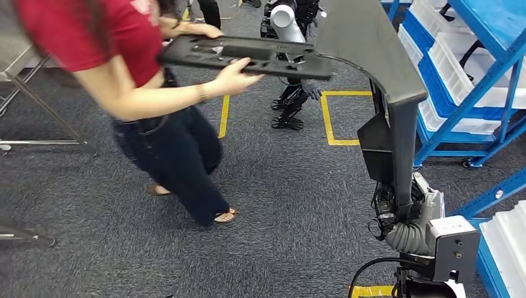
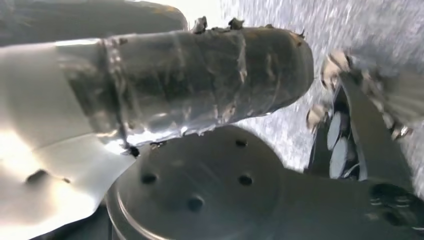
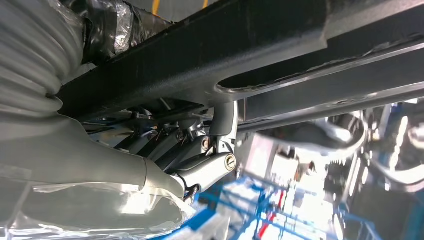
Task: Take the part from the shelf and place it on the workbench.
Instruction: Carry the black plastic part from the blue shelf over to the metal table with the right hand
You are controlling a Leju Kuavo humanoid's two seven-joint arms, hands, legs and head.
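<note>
right hand [image 1: 406,214] gripping lower end of long dark part [image 1: 387,93], fingers [image 3: 200,145] curled round its underside | part held upright above carpet, beside blue shelf [image 1: 477,93] | left hand [image 2: 190,85]: blurred, finger state cannot tell | person [image 1: 142,93] carrying flat black panel [image 1: 248,56]

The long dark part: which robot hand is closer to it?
Right. The right hand grips the long dark part at its lower end; the left hand hangs over carpet, apart.
</note>
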